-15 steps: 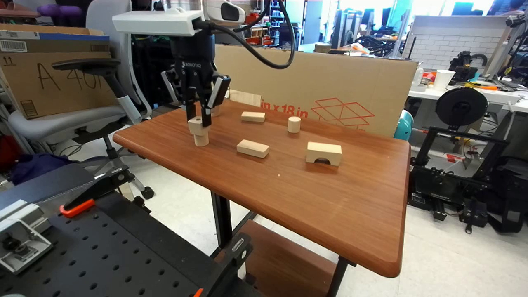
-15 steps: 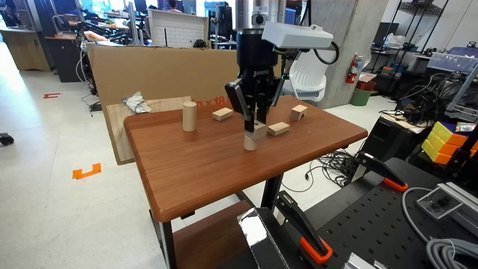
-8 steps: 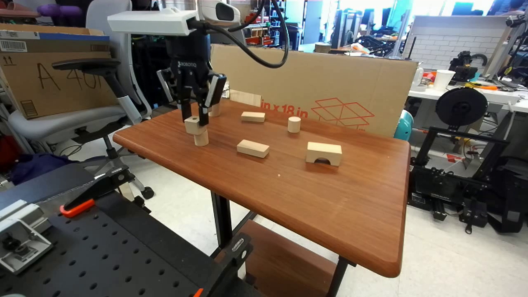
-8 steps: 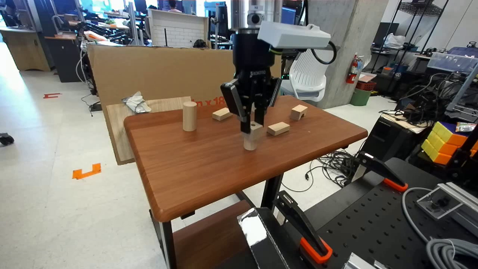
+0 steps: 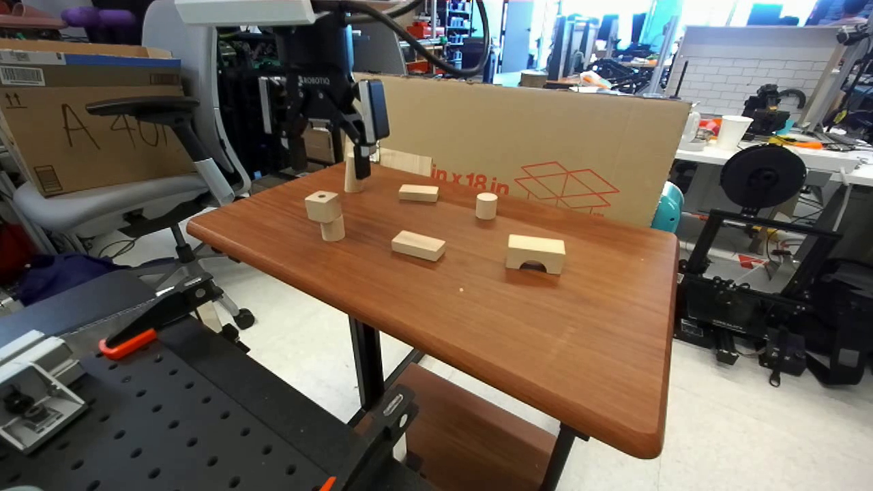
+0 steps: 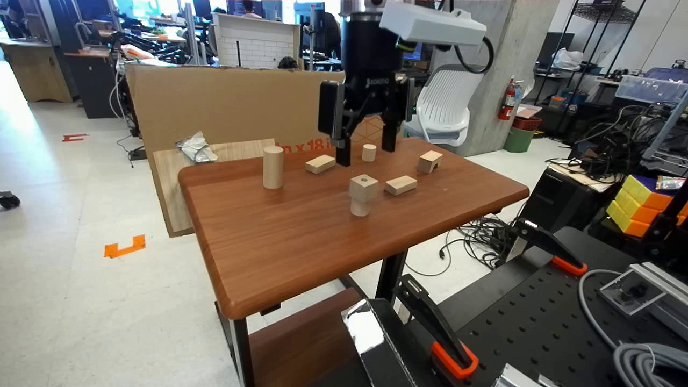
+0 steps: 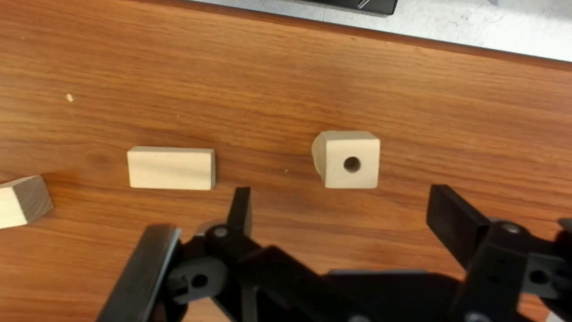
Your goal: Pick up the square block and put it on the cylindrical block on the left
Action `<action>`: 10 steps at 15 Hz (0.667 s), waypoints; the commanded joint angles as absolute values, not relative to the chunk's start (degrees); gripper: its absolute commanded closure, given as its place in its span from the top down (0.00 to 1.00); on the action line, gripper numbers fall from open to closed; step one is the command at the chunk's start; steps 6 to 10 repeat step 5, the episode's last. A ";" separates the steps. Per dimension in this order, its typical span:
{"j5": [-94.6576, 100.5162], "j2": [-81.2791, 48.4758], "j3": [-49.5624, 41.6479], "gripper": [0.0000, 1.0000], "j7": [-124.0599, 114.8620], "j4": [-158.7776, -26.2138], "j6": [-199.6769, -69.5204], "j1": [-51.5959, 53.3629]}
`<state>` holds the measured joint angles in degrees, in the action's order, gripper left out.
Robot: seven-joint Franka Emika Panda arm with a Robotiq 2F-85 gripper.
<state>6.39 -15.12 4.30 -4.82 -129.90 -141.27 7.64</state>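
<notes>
The square block (image 5: 322,206), a pale cube with a hole in its top, rests on the short cylindrical block (image 5: 333,229). Both exterior views show this stack, the cube (image 6: 364,188) sitting off-centre on the cylinder (image 6: 360,208). Above and behind the stack, my gripper (image 6: 366,149) hangs open, touching neither block. In the wrist view the cube (image 7: 352,174) lies ahead of the wide gap of the gripper (image 7: 339,197), and it hides most of the cylinder (image 7: 317,152) under it. Nothing is between the fingers.
On the brown table (image 5: 580,341) stand a tall cylinder (image 6: 273,167), another short cylinder (image 5: 486,206), two flat planks (image 5: 418,246) (image 5: 419,194) and an arch block (image 5: 535,254). A cardboard sheet (image 6: 231,107) rises behind the table.
The cube first shifted slightly on the cylinder with the fingers at it. Since then my gripper has opened, let go of the cube and moved up and away; the cube stays on the cylinder.
</notes>
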 commanded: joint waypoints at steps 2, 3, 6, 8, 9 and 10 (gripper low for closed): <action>4.73 -11.85 4.47 1.00 -1.91 -130.76 -138.91 6.46; 4.35 -10.59 4.43 1.00 -1.08 -130.93 -138.13 5.98; 4.37 -10.73 4.45 1.00 -1.18 -130.92 -138.20 6.03; 4.37 -10.73 4.45 1.00 -1.18 -130.92 -138.20 6.03; 4.37 -10.73 4.45 1.00 -1.18 -130.92 -138.20 6.03; 4.37 -10.73 4.45 1.00 -1.18 -130.92 -138.20 6.03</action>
